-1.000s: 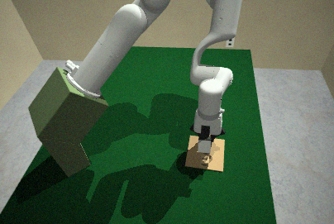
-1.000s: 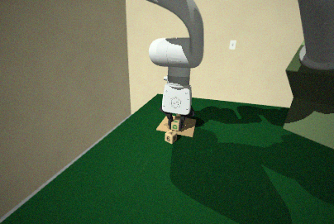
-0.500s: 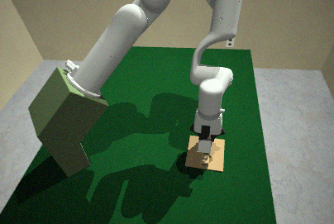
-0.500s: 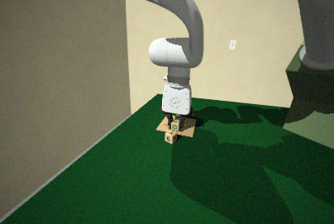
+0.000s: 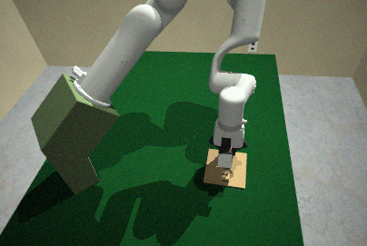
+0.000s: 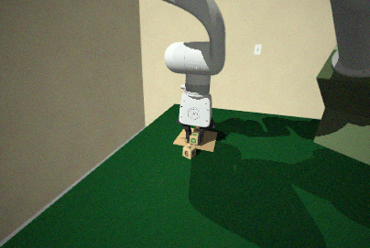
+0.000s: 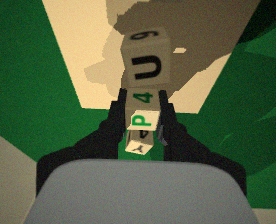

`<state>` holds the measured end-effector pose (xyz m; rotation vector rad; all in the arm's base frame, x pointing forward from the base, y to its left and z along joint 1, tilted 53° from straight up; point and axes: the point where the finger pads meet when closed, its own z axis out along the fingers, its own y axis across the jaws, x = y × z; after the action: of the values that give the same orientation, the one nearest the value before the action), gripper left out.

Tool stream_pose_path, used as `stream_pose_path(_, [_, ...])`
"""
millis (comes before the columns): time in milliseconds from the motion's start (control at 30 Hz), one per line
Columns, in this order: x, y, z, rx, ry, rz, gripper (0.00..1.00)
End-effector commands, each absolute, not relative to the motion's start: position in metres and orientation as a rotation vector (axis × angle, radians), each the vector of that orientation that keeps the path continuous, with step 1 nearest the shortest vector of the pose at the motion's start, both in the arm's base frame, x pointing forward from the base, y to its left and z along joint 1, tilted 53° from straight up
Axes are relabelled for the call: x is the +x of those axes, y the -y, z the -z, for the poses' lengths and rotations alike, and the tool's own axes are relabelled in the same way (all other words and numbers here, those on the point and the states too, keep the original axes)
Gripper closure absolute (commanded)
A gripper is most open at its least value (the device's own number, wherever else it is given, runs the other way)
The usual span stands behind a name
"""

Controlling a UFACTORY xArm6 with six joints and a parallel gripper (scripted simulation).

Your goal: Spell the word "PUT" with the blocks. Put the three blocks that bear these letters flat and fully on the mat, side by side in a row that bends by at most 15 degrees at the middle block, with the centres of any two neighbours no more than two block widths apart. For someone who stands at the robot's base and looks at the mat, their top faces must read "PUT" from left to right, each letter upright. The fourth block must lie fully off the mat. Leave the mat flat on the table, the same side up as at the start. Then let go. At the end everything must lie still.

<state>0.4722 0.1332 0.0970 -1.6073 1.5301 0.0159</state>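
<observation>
Gripper [image 5: 225,166] [image 6: 194,141] [image 7: 141,100] part-closed, seemingly gripping P block [image 6: 194,138] [image 7: 144,120]; U block [image 7: 148,64] just beyond its fingertips in wrist view, so placing P probably turns on that narrow spacing.

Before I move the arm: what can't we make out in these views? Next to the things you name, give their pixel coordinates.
- T block: no T face shows in any view; the wrist view shows U [image 7: 148,67], P [image 7: 142,120] and Y [image 7: 139,147] faces.
- Top view: faces on the mat [image 5: 238,180] too small to read; the tool [image 5: 225,153] [image 6: 194,140] [image 7: 141,100] covers part.
- Exterior: U block hidden behind the tool.
</observation>
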Motion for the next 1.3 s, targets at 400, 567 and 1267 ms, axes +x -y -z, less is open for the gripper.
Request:
stream_pose_path(400, [0.4726,-0.1329,-0.0973,-1.607,-1.53,-0.014,0.73])
stream_pose_path(567, [0.4731,-0.1334,-0.0968,-1.607,-1.53,-0.014,0.73])
stream_pose_path(1267, [0.4749,-0.1353,-0.0948,-1.607,-1.53,-0.014,0.73])
